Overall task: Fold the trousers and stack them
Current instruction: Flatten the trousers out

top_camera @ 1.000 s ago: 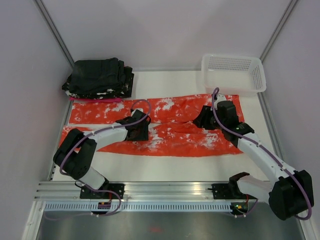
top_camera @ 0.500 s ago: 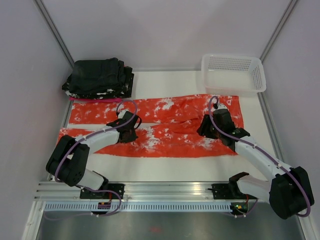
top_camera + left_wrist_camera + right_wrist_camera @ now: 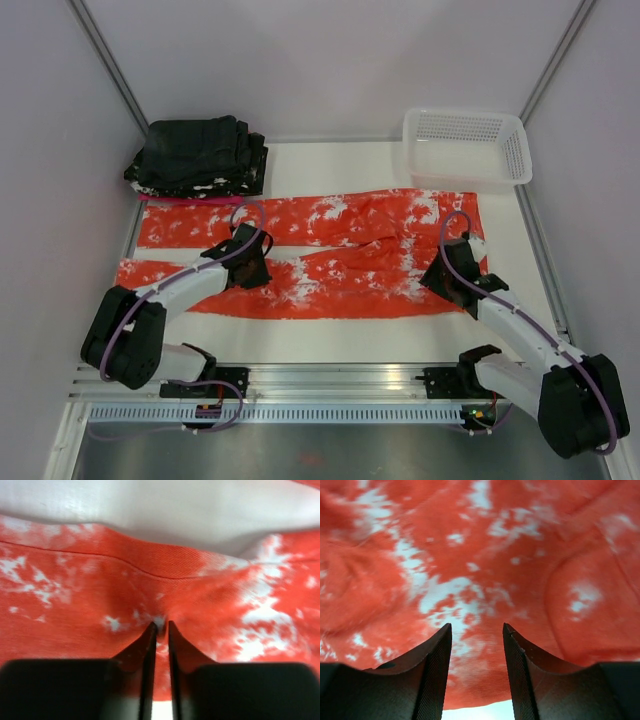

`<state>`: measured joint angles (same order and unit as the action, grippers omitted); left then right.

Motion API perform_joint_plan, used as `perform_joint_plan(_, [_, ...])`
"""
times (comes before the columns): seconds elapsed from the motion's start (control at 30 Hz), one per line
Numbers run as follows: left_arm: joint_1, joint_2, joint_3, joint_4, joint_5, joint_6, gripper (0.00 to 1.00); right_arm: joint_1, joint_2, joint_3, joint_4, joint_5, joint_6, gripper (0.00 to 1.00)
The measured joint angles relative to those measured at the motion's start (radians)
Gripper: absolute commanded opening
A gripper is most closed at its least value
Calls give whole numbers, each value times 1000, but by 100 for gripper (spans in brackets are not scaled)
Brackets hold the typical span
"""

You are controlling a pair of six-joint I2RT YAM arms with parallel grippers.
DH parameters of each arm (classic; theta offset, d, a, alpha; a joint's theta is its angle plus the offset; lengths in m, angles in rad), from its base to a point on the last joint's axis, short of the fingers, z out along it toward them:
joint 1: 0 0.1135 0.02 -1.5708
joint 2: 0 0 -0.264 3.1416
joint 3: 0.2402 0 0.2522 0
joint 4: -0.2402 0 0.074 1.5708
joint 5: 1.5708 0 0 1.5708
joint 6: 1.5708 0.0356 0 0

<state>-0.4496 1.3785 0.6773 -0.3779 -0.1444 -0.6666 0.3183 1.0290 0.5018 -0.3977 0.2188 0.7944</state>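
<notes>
The orange-red trousers (image 3: pixel 340 235) with white splotches lie spread across the white table (image 3: pixel 330 335), legs pointing left and waist at the right. My left gripper (image 3: pixel 250 270) sits on the near leg. In the left wrist view its jaws (image 3: pixel 161 625) are nearly closed, pinching a fold of the trousers (image 3: pixel 75 590). My right gripper (image 3: pixel 443 275) is over the waist end near its front edge. In the right wrist view it (image 3: pixel 476 627) is open just above the trousers (image 3: pixel 470 555), with nothing between its fingers.
A pile of folded black garments (image 3: pixel 200 155) rests on a pink cloth (image 3: pixel 190 199) at the back left. A white plastic basket (image 3: pixel 467 145) stands at the back right. Metal rails (image 3: pixel 330 385) run along the near edge.
The right gripper moved toward the near edge. The left one slid left. The right one drew back from the crotch area to the waist's front edge.
</notes>
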Motion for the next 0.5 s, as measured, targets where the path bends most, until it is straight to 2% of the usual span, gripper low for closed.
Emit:
perform_joint_plan(0.03, [-2,-16,0,-6,22,16,34,-23,-23,-25,-3,-2,19,52])
perform_joint_plan(0.1, [-14,-50,2,-18,58,42,65,-59,-66,-71,-15,-2,51,51])
perform_joint_plan(0.17, [-28,-84,17,-48,95,58,70,-76,-96,-97,-32,3,79,49])
perform_joint_plan(0.27, [-40,-132,62,-77,127,71,72,-108,-106,-114,-37,8,114,45])
perform_joint_plan(0.37, [-40,-187,109,-99,128,79,73,-169,-93,-126,-33,2,134,42])
perform_joint_plan(0.4, [-40,-204,117,-103,122,76,79,-192,-82,-129,-32,0,137,41])
perform_joint_plan(0.5, [-39,-239,117,-137,87,37,81,-247,-64,-129,-26,-24,149,38])
